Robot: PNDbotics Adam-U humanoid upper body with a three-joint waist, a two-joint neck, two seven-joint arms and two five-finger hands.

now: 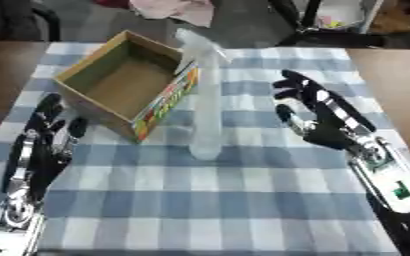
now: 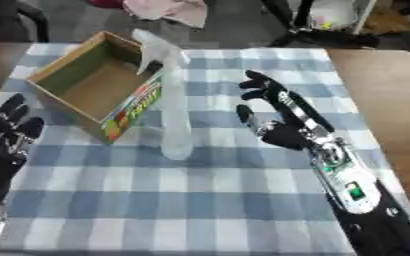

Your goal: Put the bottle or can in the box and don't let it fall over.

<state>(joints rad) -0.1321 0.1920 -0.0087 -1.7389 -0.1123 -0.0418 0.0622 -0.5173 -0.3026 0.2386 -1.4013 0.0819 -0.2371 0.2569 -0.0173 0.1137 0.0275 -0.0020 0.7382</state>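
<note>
Right hand (image 1: pixel 318 112) was spread wide, its fingers straight and its thumb out to the side, and it held nothing. It hung over the checked cloth (image 1: pixel 243 200) at about 3 o'clock from the bottle (image 1: pixel 205 100), near it but not touching it. That bottle was tall, pale and see-through, with a spray top, and it stood upright on the cloth near the middle of the worktop (image 1: pixel 383 75). It stood just beside the box (image 1: pixel 125 82), at about 4 o'clock from it. From these views I could not tell if the bottle touched the box. The box was brown cardboard with no lid, and its near side had bright pictures on it. It sat on the cloth at about 10 o'clock from the bottle, turned so one corner pointed toward the robot. Nothing could be seen inside the box. The left hand (image 2: pixel 7 137) hung over the left edge of the cloth, at about 8 o'clock from the bottle and well apart from it. Its fingers were straight and pointed away from the robot, and it held nothing.
</note>
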